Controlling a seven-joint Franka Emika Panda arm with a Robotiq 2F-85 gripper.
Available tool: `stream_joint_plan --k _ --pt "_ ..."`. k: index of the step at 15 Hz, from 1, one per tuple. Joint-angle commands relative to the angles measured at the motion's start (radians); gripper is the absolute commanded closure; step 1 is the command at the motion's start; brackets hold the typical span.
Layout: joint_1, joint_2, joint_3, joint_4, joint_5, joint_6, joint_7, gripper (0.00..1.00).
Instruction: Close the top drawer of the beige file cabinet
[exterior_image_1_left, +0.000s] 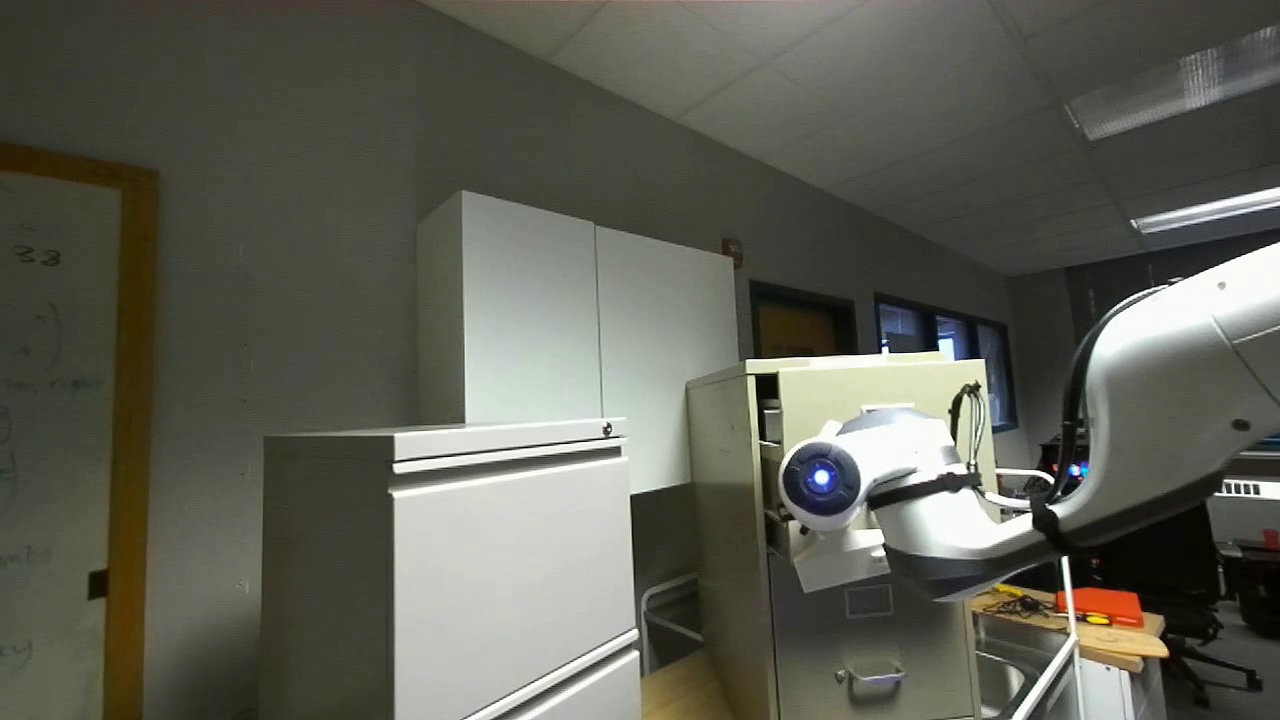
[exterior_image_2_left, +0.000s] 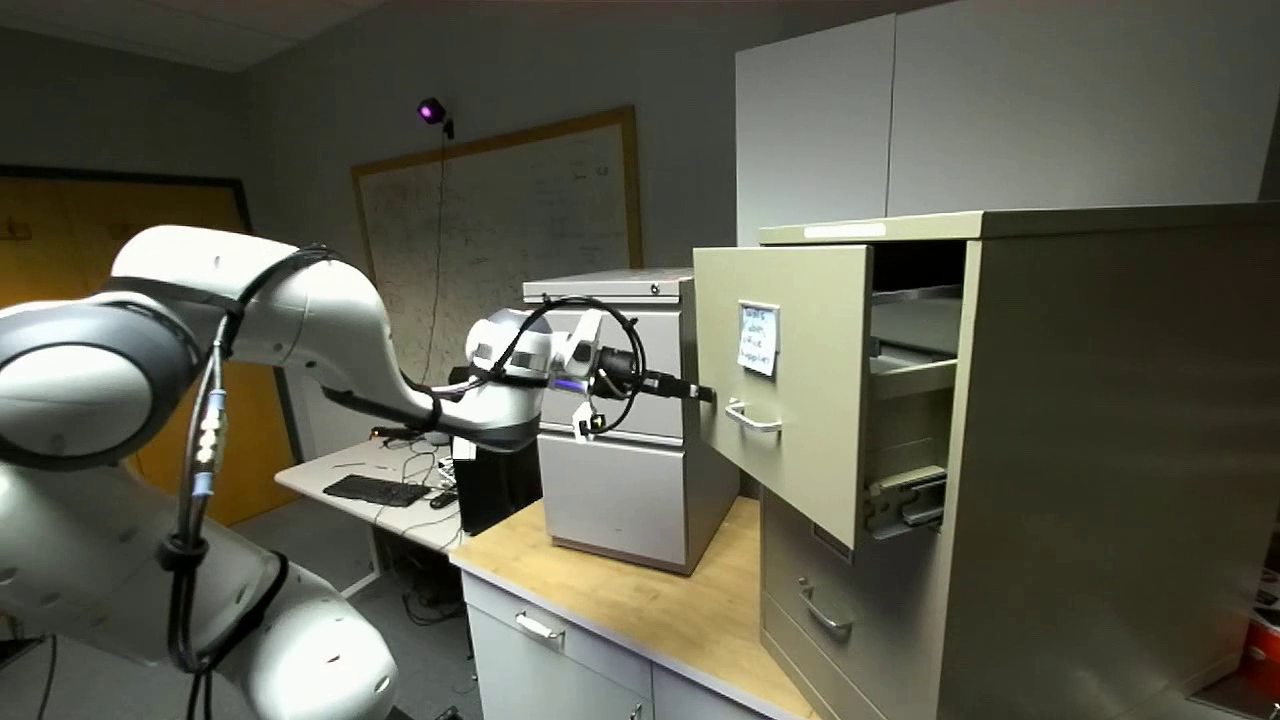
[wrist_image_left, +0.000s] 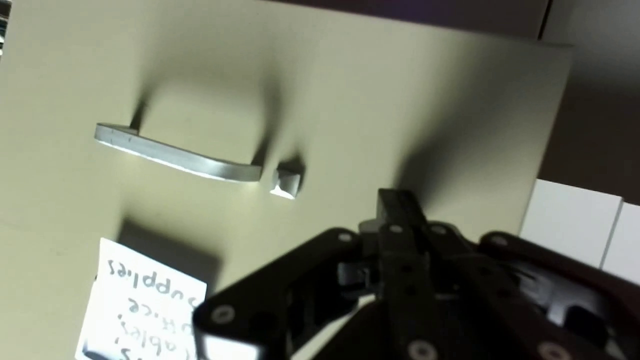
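Beige metal file cabinet (exterior_image_2_left: 1090, 430) upright, top drawer (exterior_image_2_left: 815, 370) open, its front proud of the cabinet face, gap showing behind it in both exterior views. Panda arm (exterior_image_2_left: 330, 320) sits opposite, wrist end toward the drawer. Drawer front is straight ahead of the Robotiq gripper (wrist_image_left: 396, 196): fingers together, nothing visible between them. Can't tell if tips touch the metal or hover just off it. Drawer's slide axis runs straight back into the cabinet, and fingers look roughly lined up with it, so I'd call this a push, no grasp. Off-centre though: tips about level with the pull handle (wrist_image_left: 180, 156) but out past the small latch (wrist_image_left: 286, 183), nearer the side edge. Drawer might skew, or tips slip off.
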Motion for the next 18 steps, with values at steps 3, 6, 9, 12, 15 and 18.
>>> stream_joint_plan --k 3,6,9,12,15,18 --pt "0.018 0.296 -0.104 0.204 -0.017 -0.023 -0.001 1.00" --pt "0.019 0.373 -0.136 0.276 0.012 -0.002 -0.024 1.00" --pt "0.015 0.427 -0.154 0.335 0.057 0.023 -0.046 1.00" --pt "0.008 0.465 -0.161 0.382 0.108 0.039 -0.073 1.00" --pt "0.003 0.495 -0.163 0.422 0.153 0.042 -0.106 1.00" --pt "-0.002 0.529 -0.166 0.467 0.202 0.048 -0.144 1.00"
